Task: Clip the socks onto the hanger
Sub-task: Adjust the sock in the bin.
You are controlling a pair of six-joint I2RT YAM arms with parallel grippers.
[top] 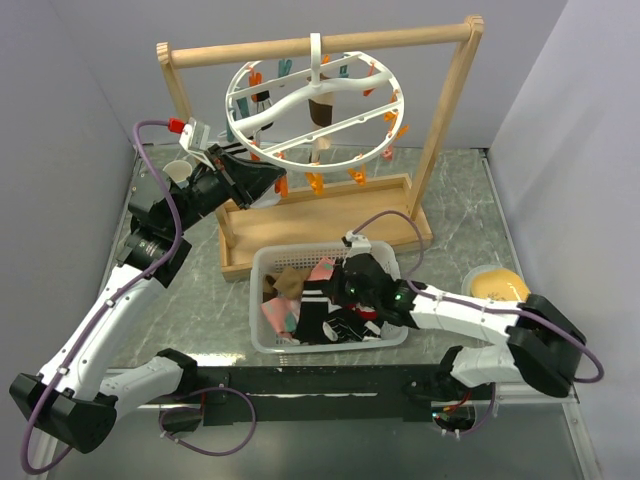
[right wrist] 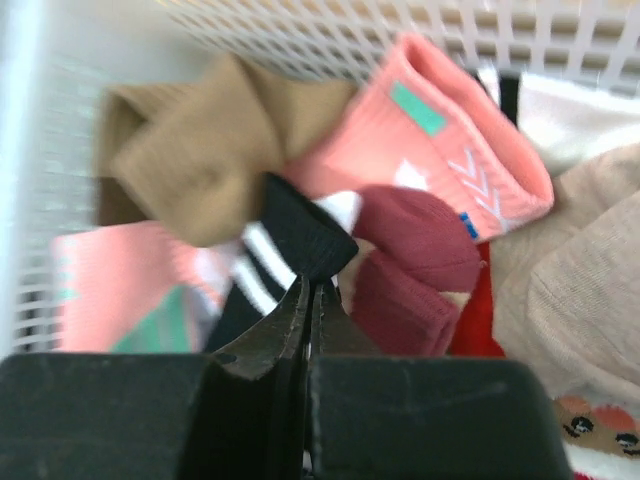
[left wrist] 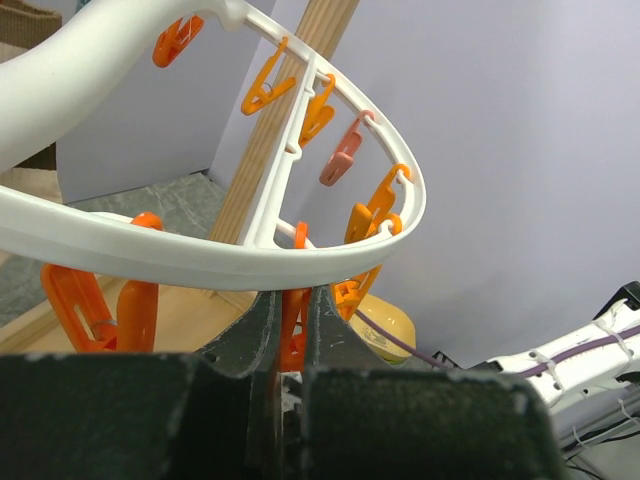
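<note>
Right pincer [right wrist: 311, 300] is clenched on just the cuff of a black-and-white striped fabric sock [right wrist: 290, 225], centre frame; thin bite, could slip. Left pincer [left wrist: 292, 345] is pinching an orange plastic peg [left wrist: 292, 318] on the white ring hanger [left wrist: 200, 262].

light: bright, even, soft shadows | top external: sharp | right wrist: blurred | left wrist: foreground soft

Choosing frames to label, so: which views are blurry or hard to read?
Right wrist view: smeared, socks and basket mesh soft-edged. Left wrist view: hanger crisp, left tool gripping a peg dark and featureless. Top view: sharp, evenly lit.
</note>
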